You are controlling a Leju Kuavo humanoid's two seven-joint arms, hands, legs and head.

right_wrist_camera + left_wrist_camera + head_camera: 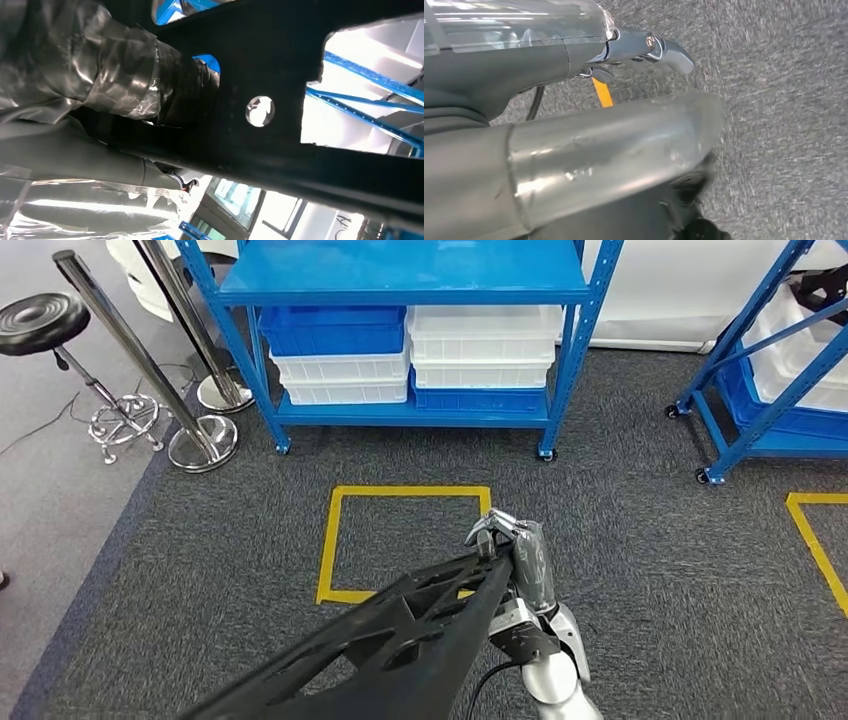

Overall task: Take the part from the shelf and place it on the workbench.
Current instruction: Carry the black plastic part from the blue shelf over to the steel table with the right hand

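Gripping one end of the black part (pixel 400 630), the right hand (pixel 520 560) holds it above the grey carpet (pixel 650 570). The part extends from the hand toward the robot's left. The left hand (pixel 574 145) holds nothing.

head high (downward), wrists close-up

A: The black part (pixel 400 635) runs off the near edge in the head view; its near end can't be seen; it also covers a bit of the right hand (pixel 520 570).

B: The left hand (pixel 574 145) is open; it holds nothing.
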